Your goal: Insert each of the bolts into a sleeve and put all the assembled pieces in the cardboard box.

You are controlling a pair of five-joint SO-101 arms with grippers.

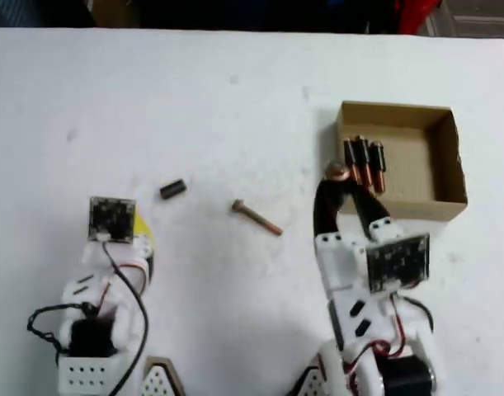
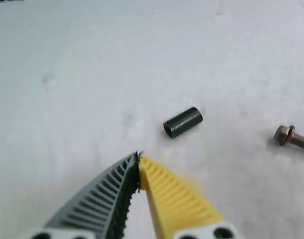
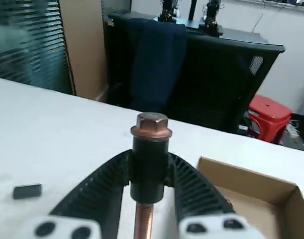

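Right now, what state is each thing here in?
Left gripper: shut, empty.
Right gripper: shut on the held piece.
Held piece: bolt seated in its sleeve.
Loose sleeve: empty, lying on its side.
Loose bolt: bare, lying flat.
Cardboard box: open, three finished pieces inside.

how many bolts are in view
5. Three sleeved bolts lie in the cardboard box, one sleeved bolt is in the jaws of the right gripper, one bare bolt lies on the table. The box wall may hide more.
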